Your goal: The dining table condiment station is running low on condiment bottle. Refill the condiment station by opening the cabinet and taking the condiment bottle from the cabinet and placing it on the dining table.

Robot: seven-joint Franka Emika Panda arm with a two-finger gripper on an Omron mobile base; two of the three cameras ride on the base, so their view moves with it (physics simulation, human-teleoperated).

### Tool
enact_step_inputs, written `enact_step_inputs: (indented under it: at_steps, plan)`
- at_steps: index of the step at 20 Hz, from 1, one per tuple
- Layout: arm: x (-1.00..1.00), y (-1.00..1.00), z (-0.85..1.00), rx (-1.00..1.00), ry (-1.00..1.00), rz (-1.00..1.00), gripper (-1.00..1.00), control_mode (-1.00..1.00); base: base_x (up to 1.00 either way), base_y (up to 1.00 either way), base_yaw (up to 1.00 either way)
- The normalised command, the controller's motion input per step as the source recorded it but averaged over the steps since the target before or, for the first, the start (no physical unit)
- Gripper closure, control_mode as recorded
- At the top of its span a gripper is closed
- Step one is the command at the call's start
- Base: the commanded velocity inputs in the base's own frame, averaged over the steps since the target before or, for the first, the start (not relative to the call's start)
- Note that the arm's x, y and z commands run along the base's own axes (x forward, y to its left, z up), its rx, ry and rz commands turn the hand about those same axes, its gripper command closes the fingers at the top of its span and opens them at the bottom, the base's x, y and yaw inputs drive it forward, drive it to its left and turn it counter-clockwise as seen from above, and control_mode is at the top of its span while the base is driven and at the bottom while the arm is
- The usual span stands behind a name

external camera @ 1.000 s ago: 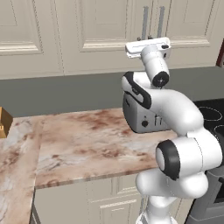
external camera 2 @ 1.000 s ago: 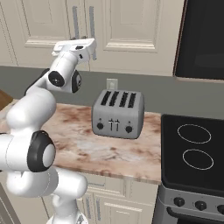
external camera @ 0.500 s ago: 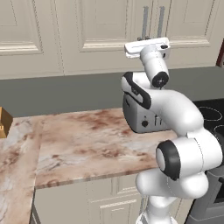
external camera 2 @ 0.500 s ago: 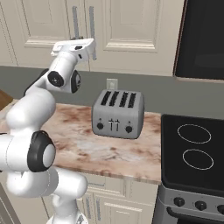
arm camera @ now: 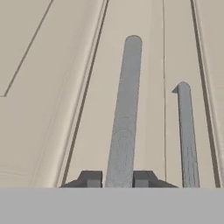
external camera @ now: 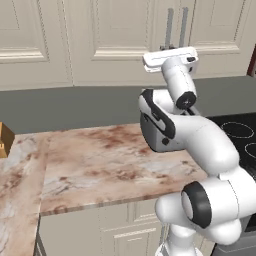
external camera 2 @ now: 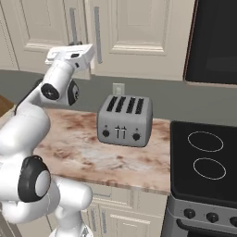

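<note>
the arm is raised high so the claw (arm camera: 117,179) meets the cabinet (external camera: 115,40) at handle height, above the marble desk (external camera: 105,165). in the hand view its 2 dark fingertips (arm camera: 91,179) stand on either side of the nearer silver bar handle (arm camera: 124,113), low on the bar, with the bar filling the gap between them. whether they press on it or only bracket it cannot be told from here, so the grip is uncertain. the second handle (arm camera: 187,135) runs just beside, on the neighbouring door, and is left alone.

this pose makes sense for the step in hand: straddling 1 vertical bar gives a firm pull point to swing that door outward. that door looks slightly open, so the opening is judged just begun.

the condiment bottle is presumably behind these doors; it cannot be seen. the toaster (external camera 2: 124,121) sits on the desk below, near the stove (external camera 2: 203,162), well apart from the claw and clear of a door's swing.
</note>
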Motion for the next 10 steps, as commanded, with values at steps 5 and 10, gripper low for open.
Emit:
enact_step_inputs:
  at_steps: [5, 10]
  plan:
    - [-0.76, 0.51, 0.05, 0.00, 0.00, 0.00, 1.00, -1.00, 0.00, 0.00, 0.00]
    - [-0.77, 0.61, 0.16, 0.00, 0.02, 0.00, 1.00, -1.00, 0.00, 0.00, 0.00]
